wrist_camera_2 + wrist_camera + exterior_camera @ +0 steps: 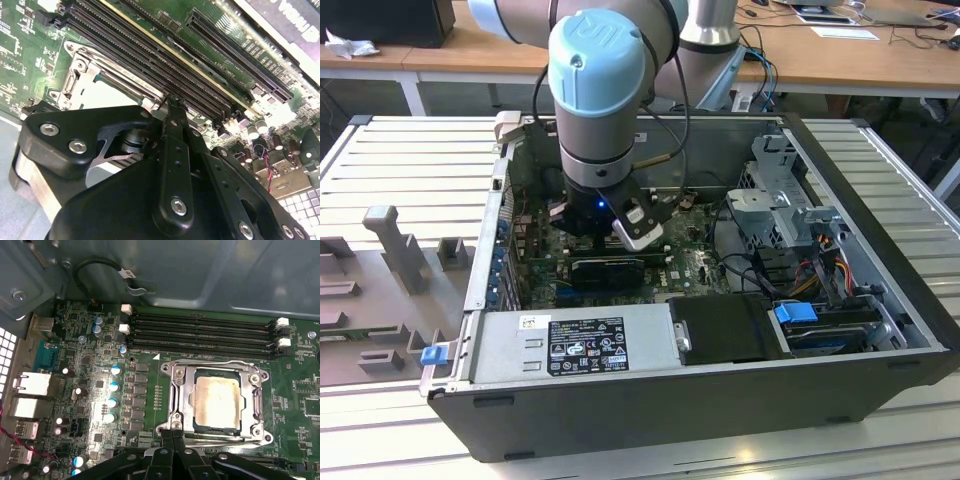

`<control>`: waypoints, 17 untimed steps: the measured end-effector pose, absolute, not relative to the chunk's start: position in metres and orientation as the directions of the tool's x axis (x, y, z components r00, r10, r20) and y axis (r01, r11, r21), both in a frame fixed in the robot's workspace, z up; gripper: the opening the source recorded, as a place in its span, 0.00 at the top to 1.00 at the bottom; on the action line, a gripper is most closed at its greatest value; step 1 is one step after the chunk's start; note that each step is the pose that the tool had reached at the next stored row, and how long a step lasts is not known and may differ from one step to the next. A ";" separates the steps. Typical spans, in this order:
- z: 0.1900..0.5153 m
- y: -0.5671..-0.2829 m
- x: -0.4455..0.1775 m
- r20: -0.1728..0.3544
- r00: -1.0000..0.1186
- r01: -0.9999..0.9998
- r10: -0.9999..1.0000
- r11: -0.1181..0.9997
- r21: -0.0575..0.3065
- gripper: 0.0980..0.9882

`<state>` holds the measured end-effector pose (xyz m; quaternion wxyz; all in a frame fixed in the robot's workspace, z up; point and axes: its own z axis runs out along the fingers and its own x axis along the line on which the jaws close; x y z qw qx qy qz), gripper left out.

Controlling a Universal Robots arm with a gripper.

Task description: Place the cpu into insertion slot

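The cpu (217,403) already lies flat inside the insertion slot (176,399), its metal frame around it. The gripper (172,432) hangs just above the slot's edge, fingers closed together and empty. Placement looks finished; withdrawing calls for a straight lift.

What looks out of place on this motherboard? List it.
Nothing stands out. In the first wrist view the cpu lies flat and square inside the insertion slot, its edges parallel to the metal frame. The memory slots on one side of it sit empty. The gripper hovers at the socket's edge.
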<state>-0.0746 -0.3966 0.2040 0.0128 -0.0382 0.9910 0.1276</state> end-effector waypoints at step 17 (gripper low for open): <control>0.195 -0.398 -0.077 -0.040 -0.997 -0.079 -0.070 0.945 0.319 0.99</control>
